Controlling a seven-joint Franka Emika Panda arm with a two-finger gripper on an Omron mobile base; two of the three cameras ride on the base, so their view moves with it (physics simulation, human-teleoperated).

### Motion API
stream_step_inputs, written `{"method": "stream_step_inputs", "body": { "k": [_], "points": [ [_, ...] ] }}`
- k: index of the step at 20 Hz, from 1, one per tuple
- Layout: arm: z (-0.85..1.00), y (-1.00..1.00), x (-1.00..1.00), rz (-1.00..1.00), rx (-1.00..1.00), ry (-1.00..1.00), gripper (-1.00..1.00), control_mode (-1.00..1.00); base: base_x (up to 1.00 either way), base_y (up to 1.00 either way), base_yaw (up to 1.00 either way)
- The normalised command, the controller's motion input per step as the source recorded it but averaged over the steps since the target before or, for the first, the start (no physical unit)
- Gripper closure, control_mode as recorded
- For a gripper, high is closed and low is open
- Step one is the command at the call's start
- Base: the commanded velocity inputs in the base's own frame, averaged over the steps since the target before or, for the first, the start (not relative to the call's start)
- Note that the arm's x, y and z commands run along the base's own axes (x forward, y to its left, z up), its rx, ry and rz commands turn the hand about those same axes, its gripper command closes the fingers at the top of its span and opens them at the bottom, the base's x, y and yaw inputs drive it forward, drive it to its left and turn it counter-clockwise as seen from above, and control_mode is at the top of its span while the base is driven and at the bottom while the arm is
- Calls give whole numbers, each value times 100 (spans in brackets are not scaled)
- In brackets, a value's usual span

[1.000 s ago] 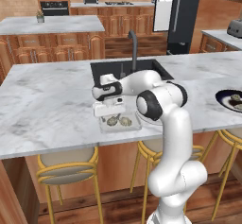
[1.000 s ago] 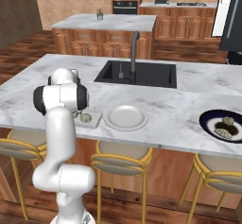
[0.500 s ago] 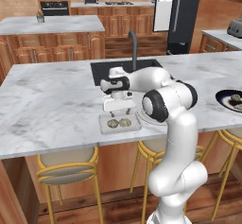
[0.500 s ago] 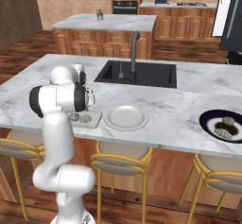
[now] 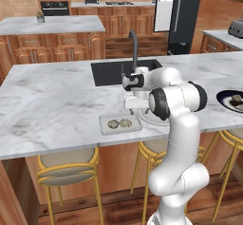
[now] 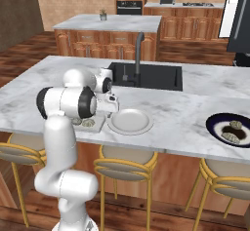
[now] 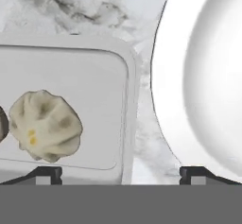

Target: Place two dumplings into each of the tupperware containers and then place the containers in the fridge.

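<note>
Here the hand [image 7: 120, 173], wide open and empty, hovers over the tupperware container's [image 7: 131, 100] rim beside the white plate [image 7: 208, 76].

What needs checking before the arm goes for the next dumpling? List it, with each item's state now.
1. Container holds two dumplings: ok.
2. Gripper open and empty, fingers wide apart: ok.
3. Gripper clear of the container, raised above its edge beside the white plate: ok.
4. More dumplings ready on the dark plate at the far end of the counter: ok.
5. Second container to fill: cannot tell where it is.
6. Fridge door open for later: cannot tell.
</note>
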Motion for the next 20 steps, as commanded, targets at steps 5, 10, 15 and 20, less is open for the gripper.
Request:
{"method": "stream_step_inputs", "body": {
  "k": [5, 10, 15, 20],
  "points": [
    [-43, -11, 7, 0, 0, -8, -100, -100, 0, 0, 0],
    [-45, -2, 2, 0, 0, -14, -100, -100, 0, 0, 0],
    [-51, 0, 2, 0, 0, -13, -100, -100, 0, 0, 0],
    [-41, 0, 0, 0, 0, -9, -100, -100, 0, 0, 0]
  ]
}}
